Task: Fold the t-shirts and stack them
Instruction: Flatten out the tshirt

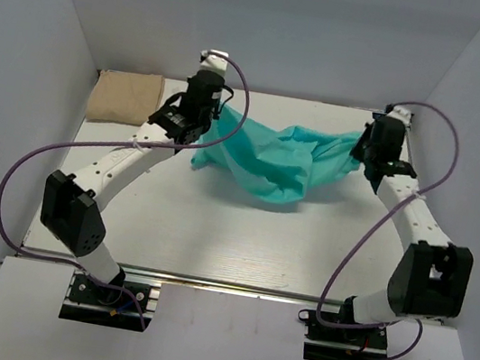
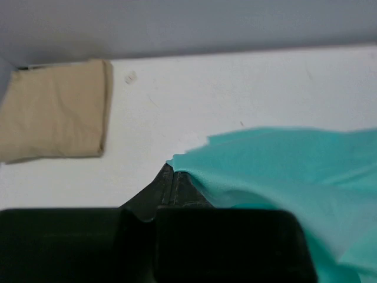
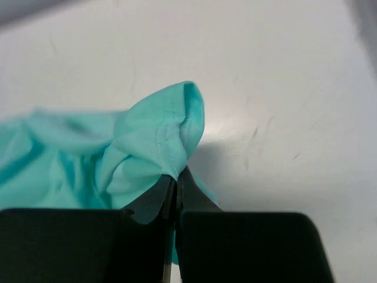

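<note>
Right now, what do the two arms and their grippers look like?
The left arm and right arm have white tubular links with boxy black joint housings, on black base mounts. A thin purple cable loops beside each. The left gripper and right gripper are black, with flat fingers tapering to a wedge. Small pale markings are visible on the left arm.

Left wrist view: teal t-shirt runs off the right and bottom edges, and tan t-shirt is clipped at the left edge. Right wrist view: teal cloth runs off the left edge, soft-focus there. The pinched bits inside my left gripper and right gripper are hidden between the closed fingers.
</note>
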